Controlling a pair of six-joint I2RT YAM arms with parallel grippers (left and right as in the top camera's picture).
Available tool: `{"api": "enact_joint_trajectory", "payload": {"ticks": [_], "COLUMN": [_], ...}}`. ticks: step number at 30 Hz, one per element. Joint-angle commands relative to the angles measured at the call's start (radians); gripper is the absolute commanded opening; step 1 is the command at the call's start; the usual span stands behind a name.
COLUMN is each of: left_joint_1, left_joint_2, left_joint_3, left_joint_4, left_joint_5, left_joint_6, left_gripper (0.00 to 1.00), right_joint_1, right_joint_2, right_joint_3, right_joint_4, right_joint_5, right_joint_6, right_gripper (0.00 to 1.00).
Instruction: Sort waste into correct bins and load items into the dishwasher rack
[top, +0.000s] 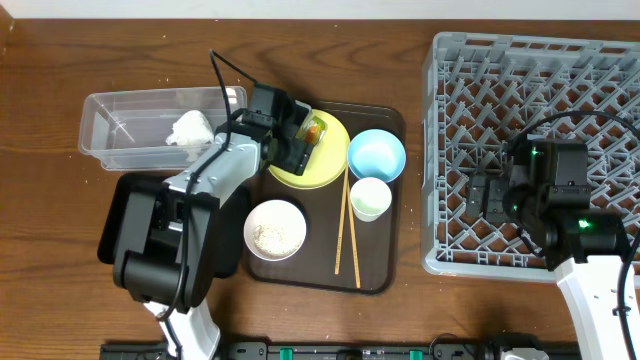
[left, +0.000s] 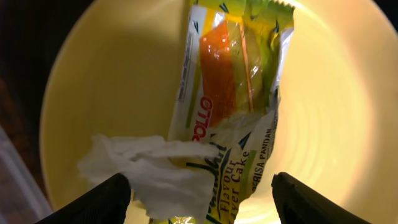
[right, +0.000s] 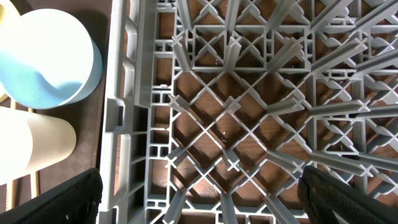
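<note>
My left gripper (left: 199, 202) is open just above the yellow plate (top: 325, 165), its fingers either side of a yellow-orange-green wrapper (left: 233, 93) and a small torn white paper scrap (left: 149, 168) lying on the plate (left: 336, 106). The wrapper shows in the overhead view (top: 313, 130) too. A crumpled white napkin (top: 190, 128) lies in the clear tub (top: 105, 130). The black tray (top: 120, 215) is mostly hidden under my left arm. My right gripper (right: 199, 193) is open and empty over the left part of the grey dishwasher rack (top: 600, 70).
On the dark brown tray (top: 385, 270) are a light blue bowl (top: 376, 155), a pale cup (top: 370, 198), a white bowl with rice scraps (top: 275, 230) and wooden chopsticks (top: 347, 230). The blue bowl (right: 46, 56) and cup (right: 34, 149) show left of the rack.
</note>
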Motion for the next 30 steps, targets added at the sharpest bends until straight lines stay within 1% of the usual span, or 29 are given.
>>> {"api": "enact_joint_trajectory", "payload": {"ticks": [1,4,6,10,11,15,16,20,22,23,24,26,30], "left_joint_1": [-0.017,-0.024,-0.024,-0.024,-0.024,-0.024,-0.024,-0.024,-0.024,-0.024,-0.024,-0.024,-0.023], "left_joint_2": [0.025,0.040,0.045,0.045,0.045,0.053,0.057,0.058,0.058,0.055,0.048,0.030,-0.042], "left_joint_3": [0.009,0.009,0.009,0.009,0.009,0.009,0.009,0.009,0.009,0.009,0.009,0.009,0.009], "left_joint_4": [0.005,0.000,-0.003,-0.007,-0.008,-0.008,-0.008,-0.019,-0.021,-0.024,-0.028,-0.033,-0.038], "left_joint_5": [-0.009,-0.009,-0.009,-0.009,-0.009,-0.009,-0.009,-0.009,-0.009,-0.009,-0.009,-0.009,-0.010], "left_joint_6": [0.013,0.013,0.013,0.013,0.011,0.005,0.005,0.000,-0.014,-0.014,-0.014,-0.014,-0.033], "left_gripper": [0.76,0.75,0.71,0.56,0.50,0.31,0.28,0.21,0.19,0.13,0.11,0.08,0.07], "right_joint_1": [0.009,0.009,0.009,0.009,0.009,0.009,0.009,0.009,0.009,0.009,0.009,0.009,0.009], "right_joint_2": [-0.011,-0.011,-0.011,-0.011,-0.011,-0.011,-0.011,-0.011,-0.011,-0.011,-0.011,-0.011,-0.011], "right_joint_3": [0.020,0.020,0.020,0.020,0.020,0.020,0.020,0.020,0.020,0.020,0.020,0.020,0.020], "right_joint_4": [0.000,-0.002,-0.005,-0.007,-0.007,-0.009,-0.011,-0.011,-0.011,-0.011,-0.012,-0.013,-0.013], "right_joint_5": [-0.005,-0.005,-0.004,-0.004,-0.004,-0.004,-0.004,-0.004,-0.004,-0.004,-0.004,-0.004,-0.005], "right_joint_6": [-0.005,-0.005,-0.005,-0.005,-0.005,-0.005,-0.005,-0.005,-0.005,-0.005,-0.005,-0.005,-0.005], "right_gripper": [0.99,0.99,0.99,0.99,0.99,0.99,0.99,0.99,0.99,0.99,0.99,0.99,0.99]}}
